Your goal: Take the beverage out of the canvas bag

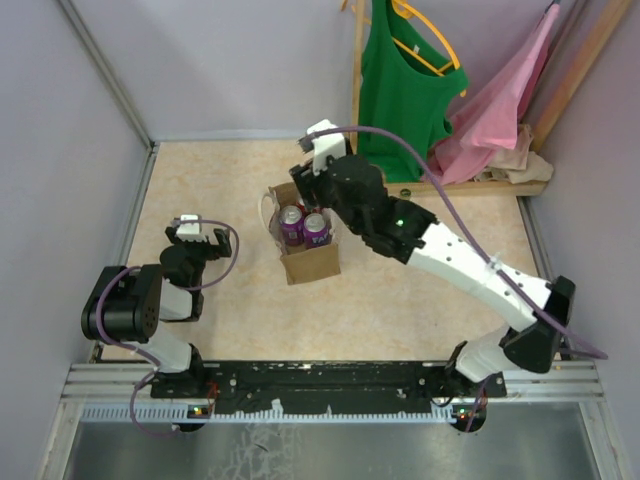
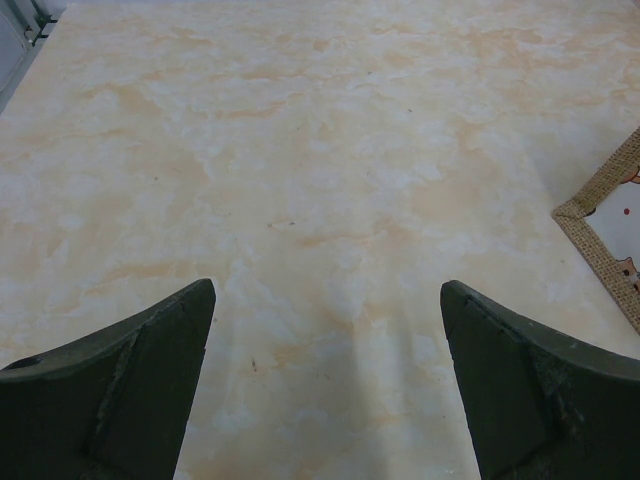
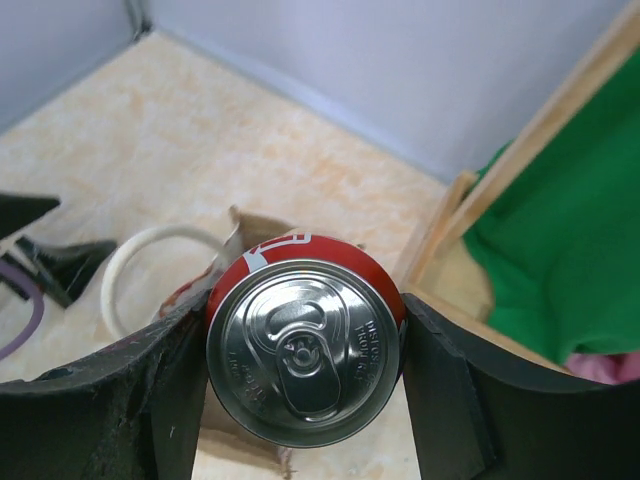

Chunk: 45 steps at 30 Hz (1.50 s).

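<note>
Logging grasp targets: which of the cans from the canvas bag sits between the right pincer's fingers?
The red can, flanked on both sides by the right pincer. The two purple cans stand untouched below it in the canvas bag.

Canvas bag mid-frame w/ two cans in it, third can in right gripper, prob. just over bag's upper edge.

Metal and cloth
The red can has a glossy metal lid; the canvas bag is coarse woven cloth; the table looks smooth, matt
</note>
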Each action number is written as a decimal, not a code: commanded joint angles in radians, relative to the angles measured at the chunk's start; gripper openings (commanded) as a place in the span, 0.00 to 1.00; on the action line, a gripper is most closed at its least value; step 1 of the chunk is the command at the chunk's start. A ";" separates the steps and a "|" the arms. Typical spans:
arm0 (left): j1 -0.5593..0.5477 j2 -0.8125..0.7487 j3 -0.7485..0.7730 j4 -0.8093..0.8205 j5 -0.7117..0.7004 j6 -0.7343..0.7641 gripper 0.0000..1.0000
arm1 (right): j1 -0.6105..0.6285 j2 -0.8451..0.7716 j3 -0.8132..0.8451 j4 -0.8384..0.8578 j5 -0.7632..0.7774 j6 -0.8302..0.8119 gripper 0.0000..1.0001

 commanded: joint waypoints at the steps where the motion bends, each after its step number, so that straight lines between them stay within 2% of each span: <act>1: 0.001 0.007 0.011 0.014 0.011 0.005 1.00 | 0.002 -0.166 0.026 0.220 0.206 -0.121 0.00; 6: 0.001 0.006 0.010 0.014 0.010 0.003 1.00 | -0.010 -0.250 -0.076 0.301 0.415 -0.213 0.00; 10: 0.001 0.007 0.010 0.014 0.011 0.005 1.00 | -0.094 -0.304 -0.141 0.235 0.440 -0.138 0.00; 14: 0.001 0.007 0.010 0.014 0.011 0.004 1.00 | -0.184 -0.329 -0.206 0.160 0.361 -0.034 0.00; 22: 0.001 0.007 0.010 0.014 0.011 0.004 1.00 | -0.232 -0.268 -0.274 0.078 0.243 0.044 0.00; 35: 0.002 0.007 0.011 0.014 0.010 0.003 1.00 | -0.356 -0.068 -0.291 0.160 0.000 0.122 0.00; 45: 0.001 0.007 0.010 0.013 0.011 0.004 1.00 | -0.388 0.112 -0.320 0.279 -0.089 0.132 0.00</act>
